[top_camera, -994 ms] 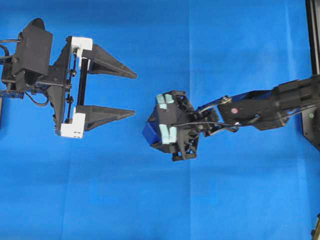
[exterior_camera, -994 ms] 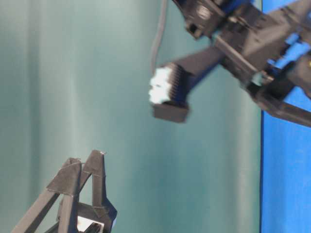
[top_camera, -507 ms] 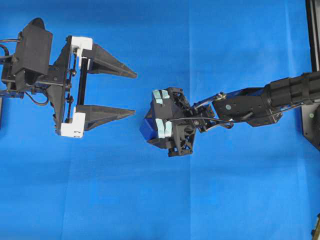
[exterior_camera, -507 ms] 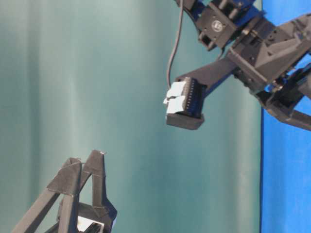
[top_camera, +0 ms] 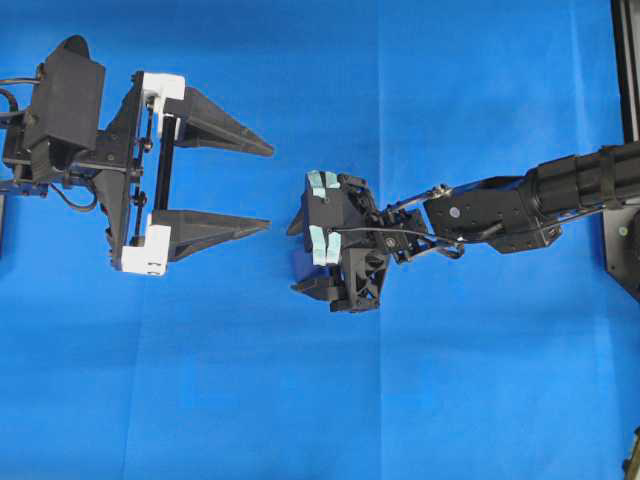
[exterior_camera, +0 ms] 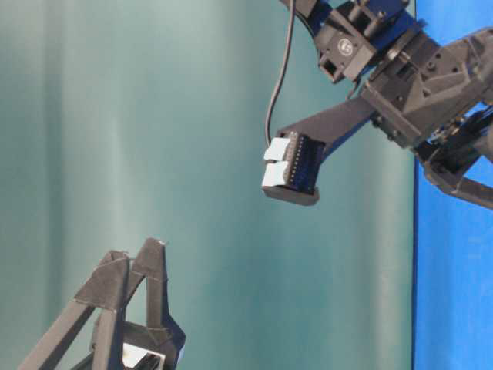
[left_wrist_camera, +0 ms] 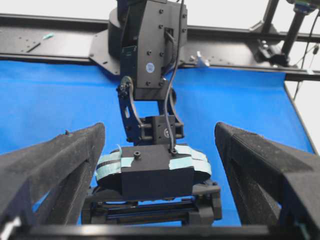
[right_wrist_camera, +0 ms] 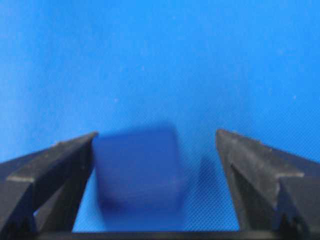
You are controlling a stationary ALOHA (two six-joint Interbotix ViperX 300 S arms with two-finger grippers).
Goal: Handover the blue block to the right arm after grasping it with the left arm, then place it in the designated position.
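The blue block [right_wrist_camera: 136, 170] sits blurred between the right gripper's [right_wrist_camera: 156, 134] spread fingers. It lies against the left finger [right_wrist_camera: 55, 165], and bare cloth shows between it and the right finger. From overhead only a dark sliver of the block [top_camera: 304, 262] shows under the right gripper [top_camera: 295, 260], which points down at the cloth. The left gripper [top_camera: 270, 188] stands open with nothing in it, a short way to the left. In the left wrist view its fingers [left_wrist_camera: 60, 165] frame the right arm's wrist body [left_wrist_camera: 157, 172].
A black frame rail [top_camera: 625, 150] runs down the right edge of the blue cloth. The same rail [left_wrist_camera: 60, 45] crosses behind the cloth in the left wrist view. A teal backdrop [exterior_camera: 154, 154] fills the table-level view.
The right gripper's jaws have spread apart, so the block is no longer clamped between them. The right wrist has tipped further down over the block. The left arm has not moved.
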